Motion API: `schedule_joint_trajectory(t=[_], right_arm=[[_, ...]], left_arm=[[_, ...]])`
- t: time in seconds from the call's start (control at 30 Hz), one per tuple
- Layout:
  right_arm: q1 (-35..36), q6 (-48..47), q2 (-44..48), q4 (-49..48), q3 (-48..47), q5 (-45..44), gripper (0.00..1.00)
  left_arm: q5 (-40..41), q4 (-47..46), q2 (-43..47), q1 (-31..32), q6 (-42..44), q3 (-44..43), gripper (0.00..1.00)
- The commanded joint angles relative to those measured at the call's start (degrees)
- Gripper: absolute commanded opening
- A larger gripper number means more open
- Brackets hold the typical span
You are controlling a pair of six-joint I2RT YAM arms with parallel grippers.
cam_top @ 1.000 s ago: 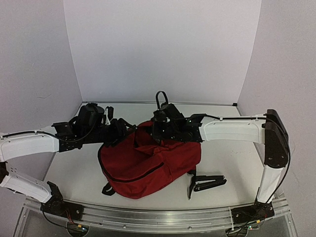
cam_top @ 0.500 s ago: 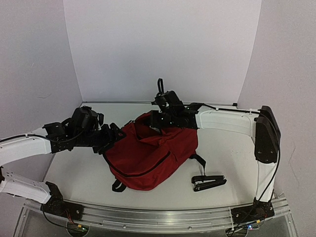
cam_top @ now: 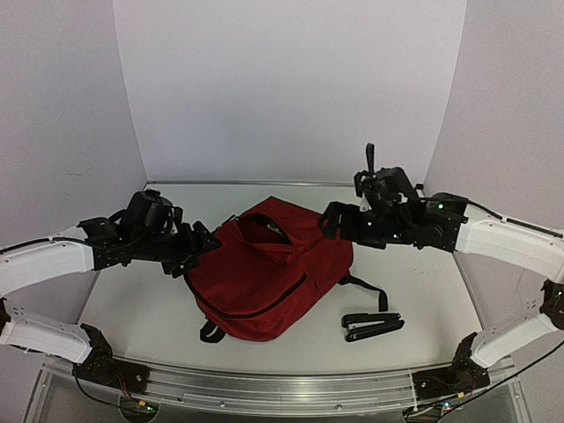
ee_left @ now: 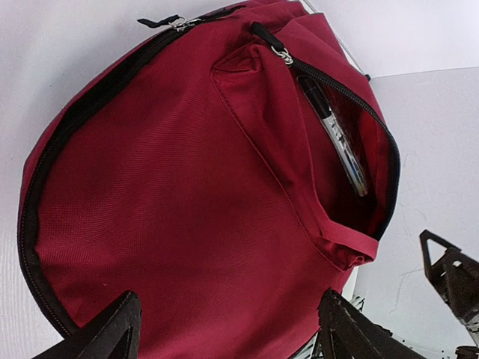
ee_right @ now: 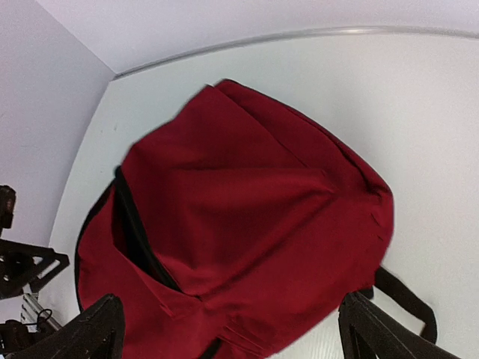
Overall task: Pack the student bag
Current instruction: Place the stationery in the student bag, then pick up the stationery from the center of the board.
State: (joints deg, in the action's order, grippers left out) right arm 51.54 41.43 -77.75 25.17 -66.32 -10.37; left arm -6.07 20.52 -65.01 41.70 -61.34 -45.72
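The pen [ee_left: 340, 142] is in the bag [cam_top: 264, 273], front pocket [ee_left: 299, 172] unzipped; stapler [cam_top: 372, 326] not packed, lying on the bench [cam_top: 423, 291] beside the bag. Left hand [cam_top: 201, 247] and right hand [cam_top: 330, 220] both spread, empty.

Black stapler [cam_top: 373, 325] lying on white table [cam_top: 423, 286]

A red bag [cam_top: 269, 278] lies on the table [cam_top: 423, 282], unzipped at its far end. The left gripper [cam_top: 196, 251] sits at its left edge, the right gripper [cam_top: 330, 220] near its far right corner. A black stapler [cam_top: 372, 325] lies near its strap [cam_top: 366, 286].
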Motion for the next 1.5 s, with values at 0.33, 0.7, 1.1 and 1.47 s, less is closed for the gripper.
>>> schedule_joint_trajectory(t=[0.33,0.7,1.1,1.47], right_arm=[[-1.96,37.06,19.58,8.05,29.94,3.21,0.98],[-2.51,52.66,27.64,1.81,43.41,7.32,0.98],[-4.79,52.02,19.62,-9.46,45.25,7.02,0.91],[-8.07,43.15,4.49,-12.6,39.2,5.99,0.83]], left_arm=[[-2.89,-1.67,0.17,-1.56,1.66,0.45,0.82],[-4.26,-2.63,-1.21,-1.71,2.03,0.16,0.82],[-4.92,-2.79,-2.32,-1.71,2.45,-0.59,0.82],[-5.16,-1.92,-1.03,-1.78,2.66,-0.17,0.82]])
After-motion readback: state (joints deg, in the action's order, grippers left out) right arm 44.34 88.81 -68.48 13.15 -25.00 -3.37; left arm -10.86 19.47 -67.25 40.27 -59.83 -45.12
